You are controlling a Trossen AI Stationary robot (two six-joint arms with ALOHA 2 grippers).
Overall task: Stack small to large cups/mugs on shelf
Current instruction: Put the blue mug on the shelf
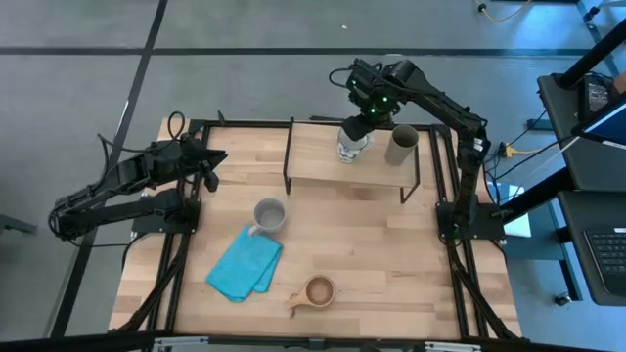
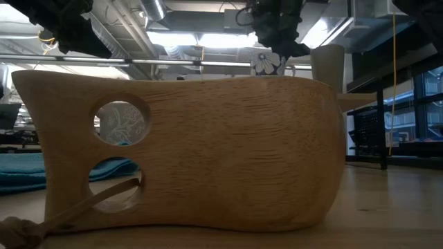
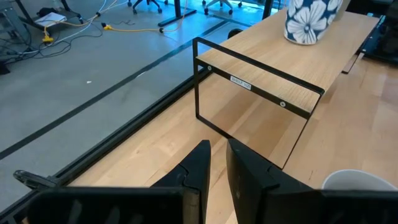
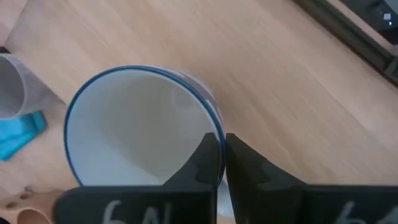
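Note:
A white mug [image 1: 354, 145] with blue flowers is over the shelf's [image 1: 323, 166] wooden top board, upright, with my right gripper [image 1: 361, 127] shut on its rim. The left wrist view shows the mug [image 3: 310, 20] low over the board; whether its base touches, I cannot tell. An olive tumbler [image 1: 402, 145] stands on the shelf's right end. A grey mug [image 1: 269, 215] and a brown wooden cup [image 1: 318, 291] stand on the table in front. My left gripper [image 1: 217, 159] waits slightly open at the table's left, touching nothing. My right gripper pinches the white mug's rim [image 4: 216, 126], with one finger [image 4: 205, 163] inside the mug and the other [image 4: 250, 171] outside its wall. The fingers come from above, pointing steeply down. The mug stays upright below them, mouth up.
A blue cloth [image 1: 245, 266] lies folded on the table between the grey mug and the wooden cup. The shelf's black legs [image 3: 198, 81] stand on the table's far half. The shelf board left of the white mug is bare.

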